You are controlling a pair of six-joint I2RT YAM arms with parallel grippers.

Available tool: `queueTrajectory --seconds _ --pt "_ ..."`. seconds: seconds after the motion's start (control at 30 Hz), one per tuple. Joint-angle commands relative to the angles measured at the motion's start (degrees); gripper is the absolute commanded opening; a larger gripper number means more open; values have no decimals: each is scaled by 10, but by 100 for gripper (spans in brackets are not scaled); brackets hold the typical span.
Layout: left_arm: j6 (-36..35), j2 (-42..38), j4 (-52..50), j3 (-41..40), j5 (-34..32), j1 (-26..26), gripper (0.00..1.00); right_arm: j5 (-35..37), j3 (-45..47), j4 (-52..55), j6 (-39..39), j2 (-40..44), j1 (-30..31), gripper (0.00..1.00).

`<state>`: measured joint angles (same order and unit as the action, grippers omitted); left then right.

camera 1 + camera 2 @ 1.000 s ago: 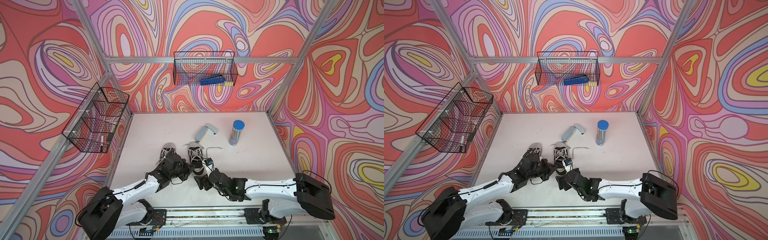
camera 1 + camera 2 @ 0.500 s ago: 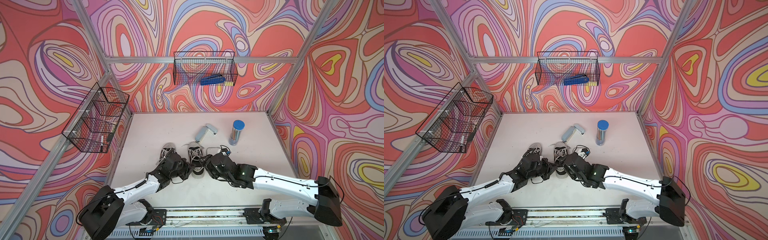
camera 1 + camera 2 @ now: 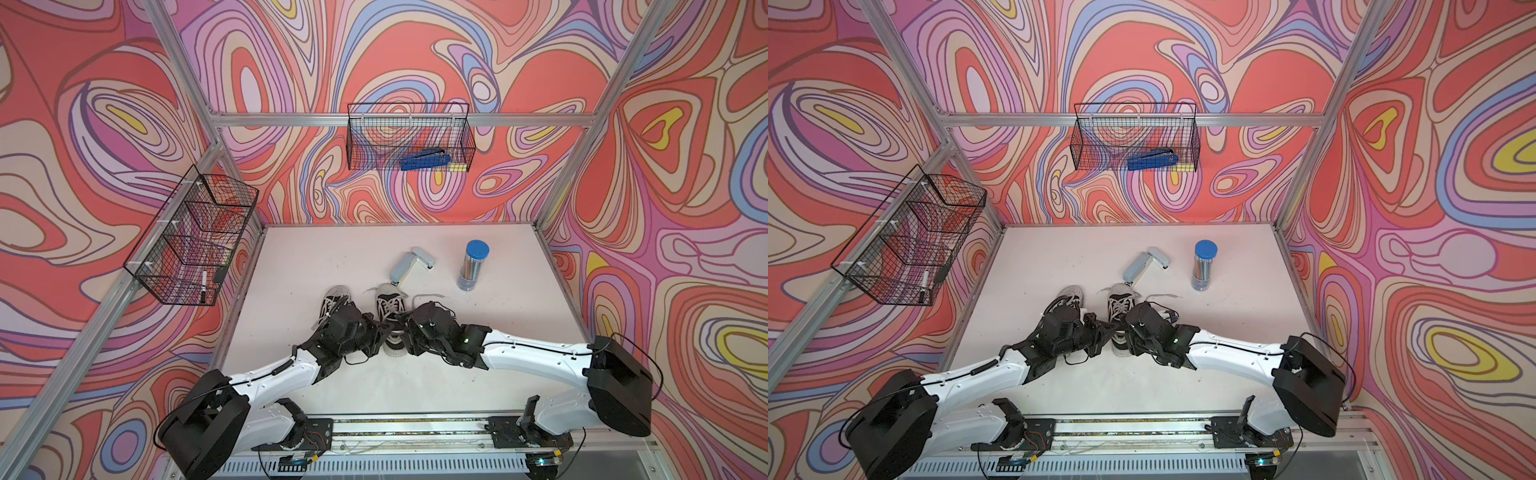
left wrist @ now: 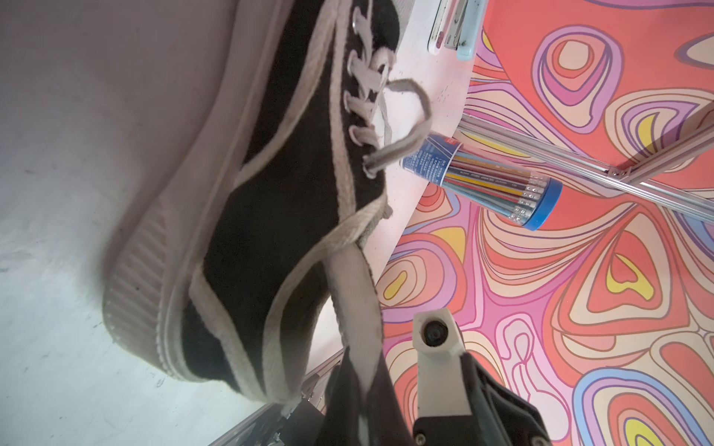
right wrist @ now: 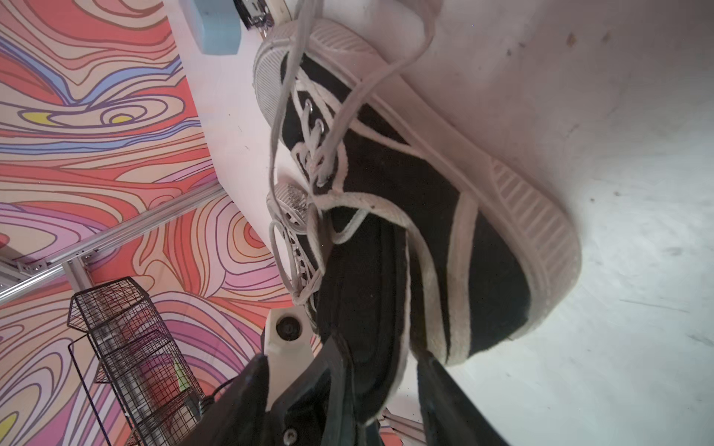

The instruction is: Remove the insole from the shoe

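Observation:
A black canvas shoe with white laces lies mid-table between my two grippers. In the wrist views a long flat insole, black on one face and pale on the other, sticks up out of the shoe's opening past the heel. My left gripper is shut on the pale strip of that insole. My right gripper stands open astride the insole's rounded end, one finger against it and bare table showing before the other.
A second black shoe lies under my left wrist. A pale blue stapler and a blue-capped tube of pencils stand behind the shoes. Wire baskets hang on the back wall and left wall.
My right arm has swung from in front of the shoe's heel to its right side, and its jaws have narrowed. The left gripper has kept its hold and place.

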<state>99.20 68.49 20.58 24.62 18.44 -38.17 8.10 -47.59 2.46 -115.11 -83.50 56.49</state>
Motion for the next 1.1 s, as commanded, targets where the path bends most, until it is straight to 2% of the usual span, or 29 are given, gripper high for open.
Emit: queueTrajectory --seconds 0.0,0.1,0.2,0.23,0.3,0.37,0.43,0.53,0.6,0.63,0.77,0.93,1.07 --pt "14 1 31 -6 15 0 0 -14 14 -47 -32 -18 -3 56" --pt "17 0 34 -12 15 0 0 -9 15 -54 -35 -25 -5 42" --pt "11 -11 27 -15 12 0 0 -10 16 -55 -31 -29 -8 18" --pt "2 -19 15 -14 8 0 3 -9 18 -55 -31 -30 -9 11" --pt "-26 -45 -31 -11 -9 0 15 -13 20 -55 -28 -28 -12 0" --pt "-70 -84 -111 -4 -42 1 27 -11 21 -46 -18 -21 -16 0" --pt "-110 -127 -197 5 -79 4 33 -12 25 -41 -10 -13 -21 0" --pt "-186 -172 -327 28 -123 11 34 -21 29 -36 1 -2 -29 0" --pt "-226 -178 -416 44 -148 12 32 -27 30 -30 7 1 -33 0" --pt "-254 -177 -428 44 -149 13 30 -31 32 -31 9 1 -36 0" --pt "-316 -146 -424 73 -123 13 26 -38 29 -33 16 1 -39 0" --pt "-375 -89 -338 93 -82 13 35 -42 29 -41 17 -4 -40 0" --pt "-387 -42 -276 98 -43 15 38 -45 29 -46 17 -5 -41 0"
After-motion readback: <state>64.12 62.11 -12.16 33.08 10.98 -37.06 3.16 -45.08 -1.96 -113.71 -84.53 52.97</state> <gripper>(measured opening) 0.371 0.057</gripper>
